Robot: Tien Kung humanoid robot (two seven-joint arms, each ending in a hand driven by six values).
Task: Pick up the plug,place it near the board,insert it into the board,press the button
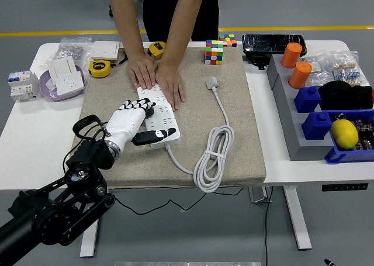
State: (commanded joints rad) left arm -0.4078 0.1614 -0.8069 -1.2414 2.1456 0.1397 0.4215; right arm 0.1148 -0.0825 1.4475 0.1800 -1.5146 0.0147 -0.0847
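Head view showed the left hand's fingers (138, 106) loosely spread and holding nothing, the thumb stretched across the near end of the white power strip (159, 121), the fingertips resting at its left edge. That left hand (131, 121) was over the beige mat (234, 102). A person's two hands (156, 75) pressed flat on the strip's far end. The plug (212, 82) lay apart to the right, its coiled white cable (213, 155) trailing toward the near edge of the mat.
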